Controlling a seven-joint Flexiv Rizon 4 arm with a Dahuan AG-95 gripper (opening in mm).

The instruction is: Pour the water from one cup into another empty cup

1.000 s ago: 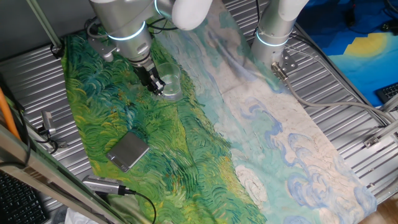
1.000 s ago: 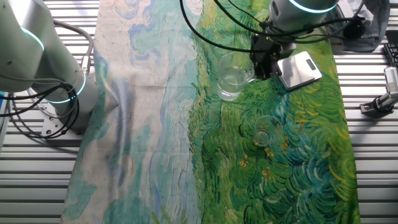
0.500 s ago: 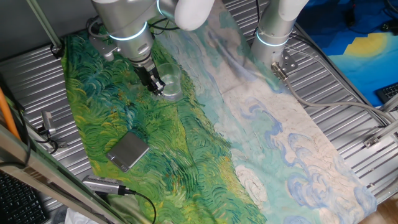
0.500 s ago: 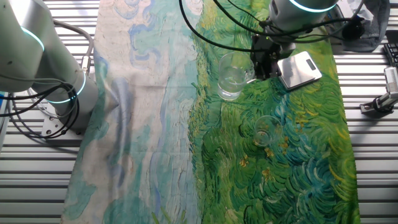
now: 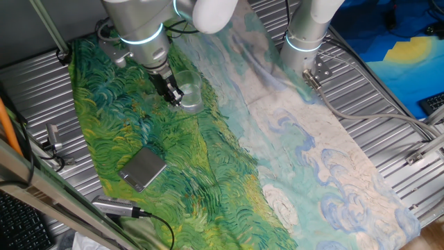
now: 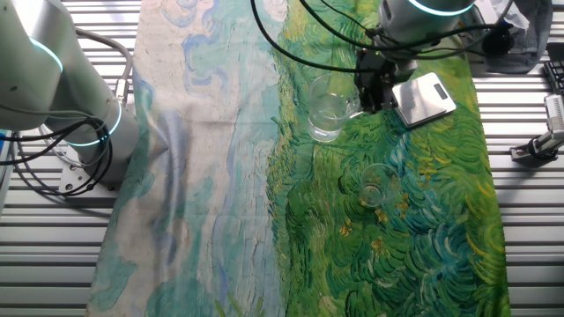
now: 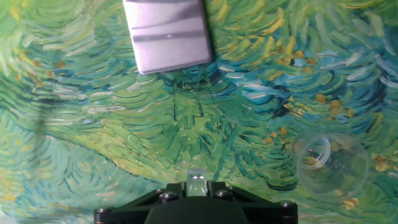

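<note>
My gripper is shut on the handle of a large clear glass mug, which stands upright at the cloth with water in its lower part. Whether its base touches the cloth I cannot tell. The mug and gripper also show in both fixed views. A small clear glass cup, short and round, stands upright on the green cloth, apart from the mug. In the hand view the small cup is at lower right and the glass handle sits between the jaws of my gripper.
A grey flat square scale lies on the cloth in front of my gripper; it also shows in the hand view and both fixed views. A second arm's base stands at the cloth's edge. Cables hang above.
</note>
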